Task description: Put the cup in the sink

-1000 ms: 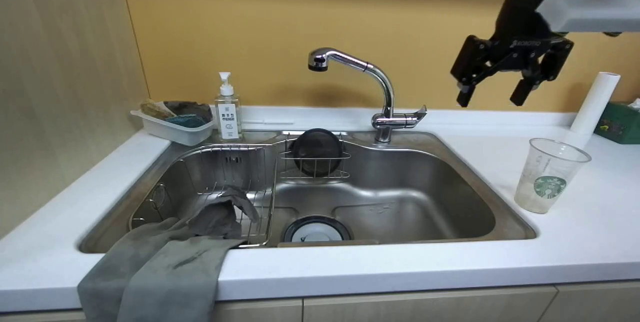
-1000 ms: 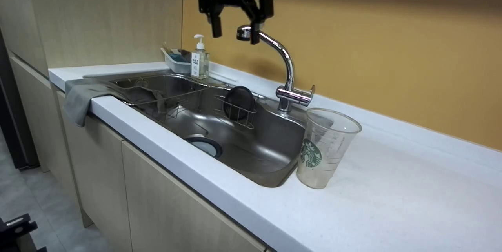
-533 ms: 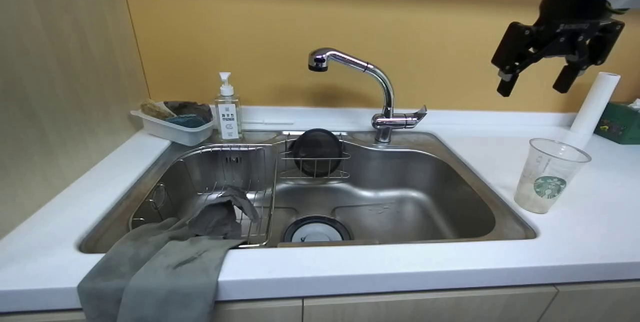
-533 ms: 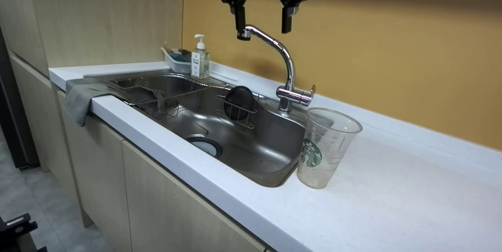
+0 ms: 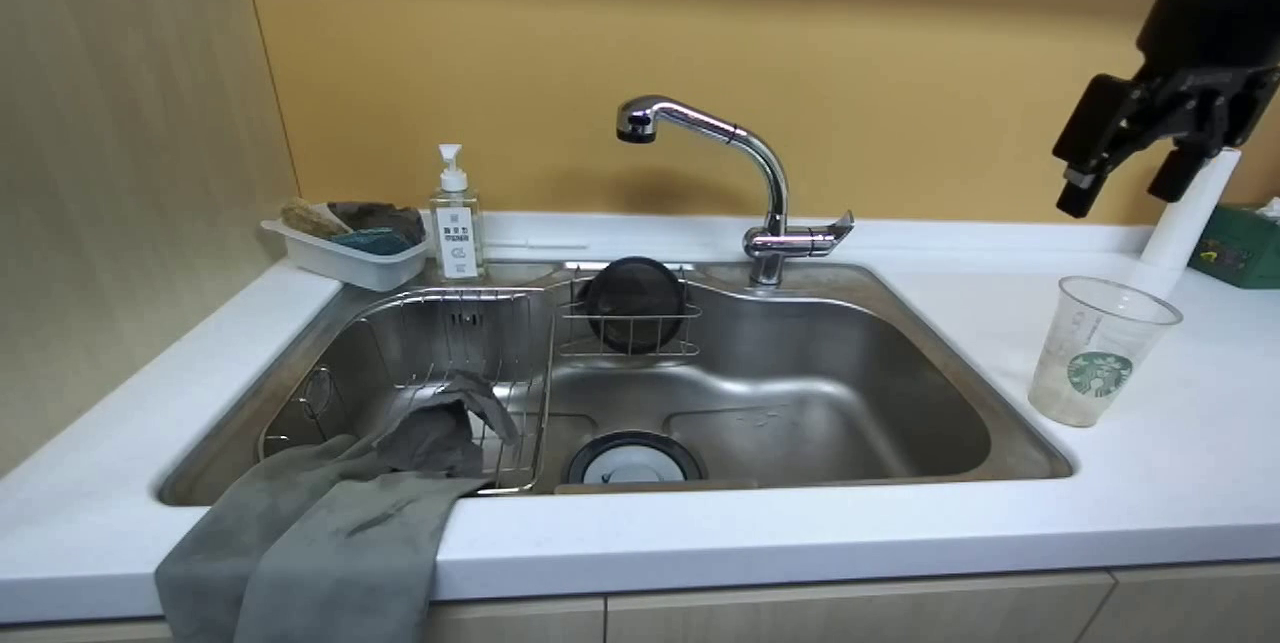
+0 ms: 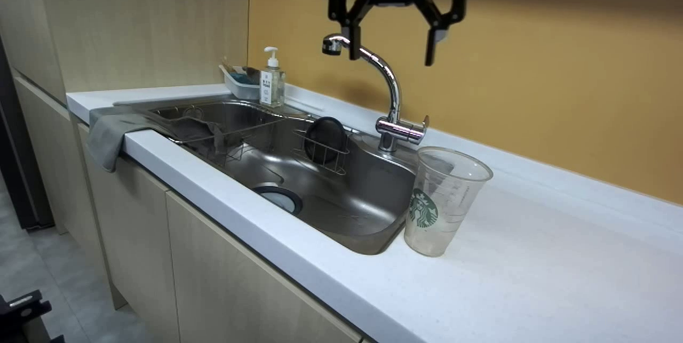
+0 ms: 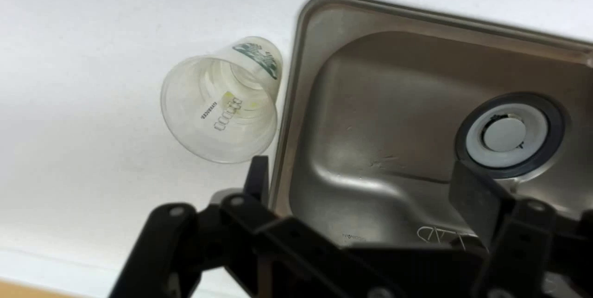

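Observation:
The clear plastic cup (image 5: pixel 1100 373) with a round green logo stands upright on the white counter, just beside the sink's short edge; it also shows in an exterior view (image 6: pixel 445 209) and in the wrist view (image 7: pixel 222 108). The steel sink (image 5: pixel 820 423) has a round drain, seen also in the wrist view (image 7: pixel 352 131). My gripper (image 5: pixel 1122 191) is open, empty and well above the counter, pointing down; an exterior view (image 6: pixel 392 57) shows its fingers wide apart. In the wrist view the gripper (image 7: pixel 361 170) spans the sink, with the cup beyond its left finger.
A chrome faucet (image 5: pixel 770 163) rises behind the sink. A paper-towel roll (image 5: pixel 1185 213) and a green box (image 5: pixel 1240 248) stand behind the cup. A soap bottle (image 5: pixel 455 223), a white tray (image 5: pixel 350 263), a black round item (image 5: pixel 635 303) in a wire rack and a grey cloth (image 5: pixel 340 543) lie farther along.
My gripper has moved to the right in both exterior views, toward the cup's side, and has dropped slightly in the last half second. It stays open. The cup has not moved.

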Tool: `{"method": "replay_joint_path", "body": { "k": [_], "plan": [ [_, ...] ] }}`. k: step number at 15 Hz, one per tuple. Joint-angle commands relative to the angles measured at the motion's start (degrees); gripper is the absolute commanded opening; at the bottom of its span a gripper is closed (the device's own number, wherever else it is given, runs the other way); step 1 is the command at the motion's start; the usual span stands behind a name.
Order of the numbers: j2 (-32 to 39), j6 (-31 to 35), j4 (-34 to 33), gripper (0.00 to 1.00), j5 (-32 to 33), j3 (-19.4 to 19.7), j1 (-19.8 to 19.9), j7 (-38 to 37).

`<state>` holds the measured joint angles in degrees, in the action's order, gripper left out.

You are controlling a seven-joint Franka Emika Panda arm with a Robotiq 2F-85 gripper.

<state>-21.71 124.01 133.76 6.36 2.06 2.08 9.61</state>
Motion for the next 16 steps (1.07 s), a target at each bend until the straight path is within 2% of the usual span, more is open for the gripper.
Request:
{"method": "replay_joint_path", "body": {
  "k": [1, 3, 6, 12, 16],
  "plan": [
    [1.86, -1.61, -1.39, 1.0, 1.14, 3.83, 0.32, 8.93],
    [3.29, -2.27, -1.86, 1.0, 0.9, 5.49, 0.39, 13.49],
    [5.97, -1.62, -2.48, 1.0, 1.24, 6.44, 0.68, 16.4],
    [11.65, 6.28, -2.21, 1.0, 2.63, 5.71, 1.26, 14.53],
    [15.08, 9.35, -2.68, 1.0, 1.06, 5.87, 1.4, 15.33]
  ]
}}
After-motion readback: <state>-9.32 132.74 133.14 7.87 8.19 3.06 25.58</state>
